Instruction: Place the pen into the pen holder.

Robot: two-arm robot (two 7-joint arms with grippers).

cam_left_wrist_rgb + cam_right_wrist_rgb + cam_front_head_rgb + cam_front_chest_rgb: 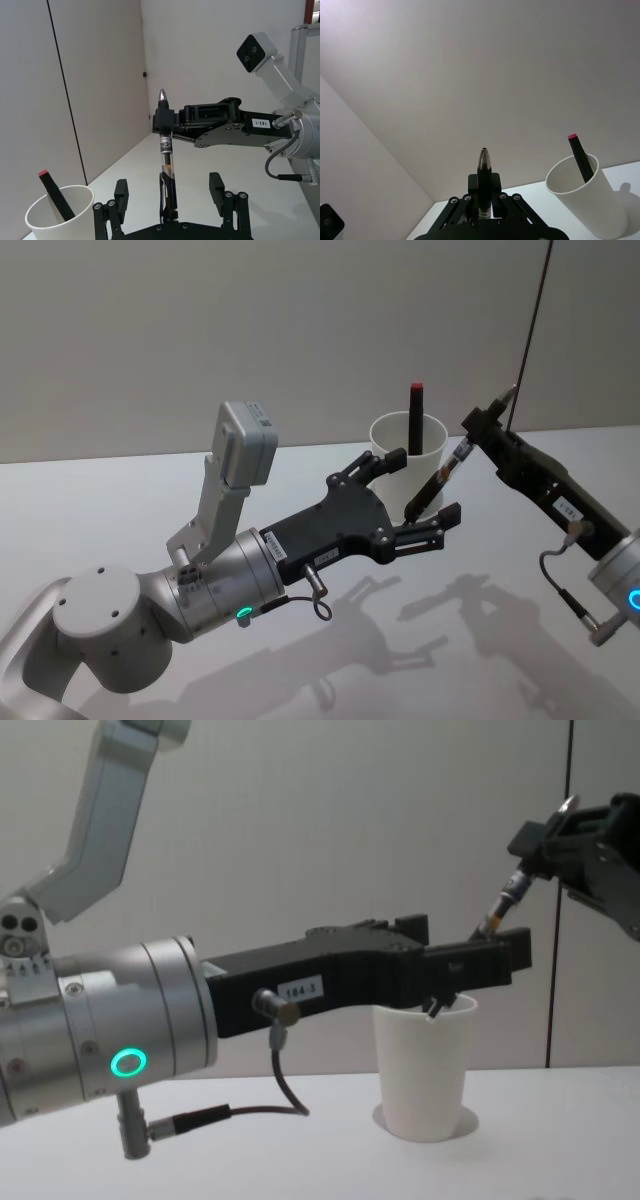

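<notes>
A black and clear pen hangs slanted in the air, with my right gripper shut on its upper part, just below the metal tip. My left gripper is open, and its fingers stand on either side of the pen's lower end without touching it. The pen holder, a white paper cup, stands on the table just behind the left gripper. It holds another black pen with a red cap. From the chest view the left gripper reaches across in front of the cup's rim.
The grey table is bare to the left of the cup. A plain wall stands behind it. A thin dark vertical line runs down the wall at the right.
</notes>
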